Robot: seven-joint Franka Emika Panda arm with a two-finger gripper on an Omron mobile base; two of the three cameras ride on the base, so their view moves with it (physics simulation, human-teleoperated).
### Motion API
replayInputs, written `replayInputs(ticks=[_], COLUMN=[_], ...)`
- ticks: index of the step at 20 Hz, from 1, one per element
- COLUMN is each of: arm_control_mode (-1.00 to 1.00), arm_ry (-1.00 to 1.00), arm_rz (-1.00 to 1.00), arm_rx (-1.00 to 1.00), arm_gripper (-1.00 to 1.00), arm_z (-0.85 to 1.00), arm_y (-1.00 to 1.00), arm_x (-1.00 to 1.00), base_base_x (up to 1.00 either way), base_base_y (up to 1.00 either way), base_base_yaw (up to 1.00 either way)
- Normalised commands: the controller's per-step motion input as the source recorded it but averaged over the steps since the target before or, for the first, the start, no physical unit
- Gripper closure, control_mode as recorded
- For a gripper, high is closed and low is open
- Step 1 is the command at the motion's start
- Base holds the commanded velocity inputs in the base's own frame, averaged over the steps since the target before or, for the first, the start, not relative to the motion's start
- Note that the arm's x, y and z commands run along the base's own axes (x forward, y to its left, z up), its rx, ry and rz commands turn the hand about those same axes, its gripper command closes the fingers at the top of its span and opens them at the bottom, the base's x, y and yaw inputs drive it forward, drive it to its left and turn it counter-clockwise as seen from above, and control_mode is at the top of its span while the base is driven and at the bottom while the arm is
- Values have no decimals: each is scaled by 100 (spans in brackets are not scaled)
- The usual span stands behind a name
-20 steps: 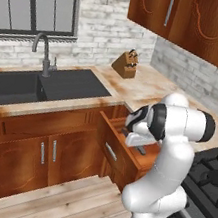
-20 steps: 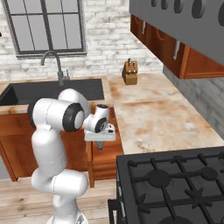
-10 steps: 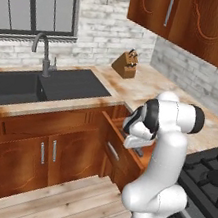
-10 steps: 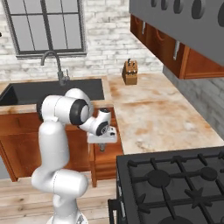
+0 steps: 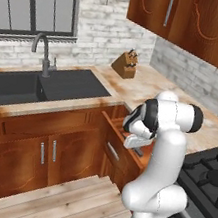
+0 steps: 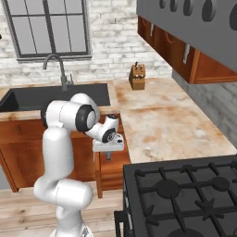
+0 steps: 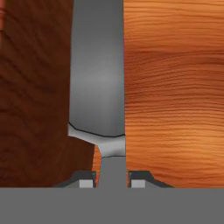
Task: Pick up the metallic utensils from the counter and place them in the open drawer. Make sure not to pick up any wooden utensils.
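Clearly the tool and what it carries are already over the open drawer, so the coming move turns on going straight down, not sideways.

Left base view: the tool (image 5: 137, 147) hangs at the middle right of the frame, pointing down just above the open drawer (image 5: 114, 132), which juts out from the reddish cabinets toward the lower left. The bench (image 5: 151, 83) runs behind it toward the upper right, with a knife block (image 5: 126, 64) near the wall and the black sink (image 5: 34, 85) at the left. The stove (image 5: 211, 175) sits at the lower right edge, well apart from the tool.

Right base view: the tool (image 6: 108, 154) is at the middle left, over the drawer (image 6: 111, 171), just beside the bench (image 6: 162, 120) edge. The knife block (image 6: 137, 76) stands far up the frame; the stove (image 6: 185, 194) fills the lower right.

Hand view: the tool (image 7: 112, 181) is clamped on a grey metal utensil (image 7: 98, 87), whose long axis runs straight up the frame from between the tips, narrow at the grip and broader above. Fork or knife, I cannot tell. Behind it lies the drawer's wood (image 7: 175, 87), lighter at the right and darker at the left. Nothing appears to stand between utensil and wood, so a release looks unobstructed.
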Motion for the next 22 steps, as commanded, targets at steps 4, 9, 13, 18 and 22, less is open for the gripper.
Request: replayInputs(ticks=[4, 9, 13, 18, 22], arm_control_mode=[-100, -100, -100, -100, -100], arm_ry=[0, -1, -3, -2, 0], arm_rz=[-7, -17, -34, -39, -38], arm_rx=[0, 0, 0, 0, 0], arm_gripper=[100, 100, 100, 100, 100], arm_z=[-93, -60, -21, -4, 0], arm_y=[100, 100, 100, 100, 100], arm_x=[-17, -26, -14, -14, -1], base_base_x=[0, 0, 0, 0, 0], base_base_y=[0, 0, 0, 0, 0], base_base_yaw=[0, 0, 0, 0, 0])
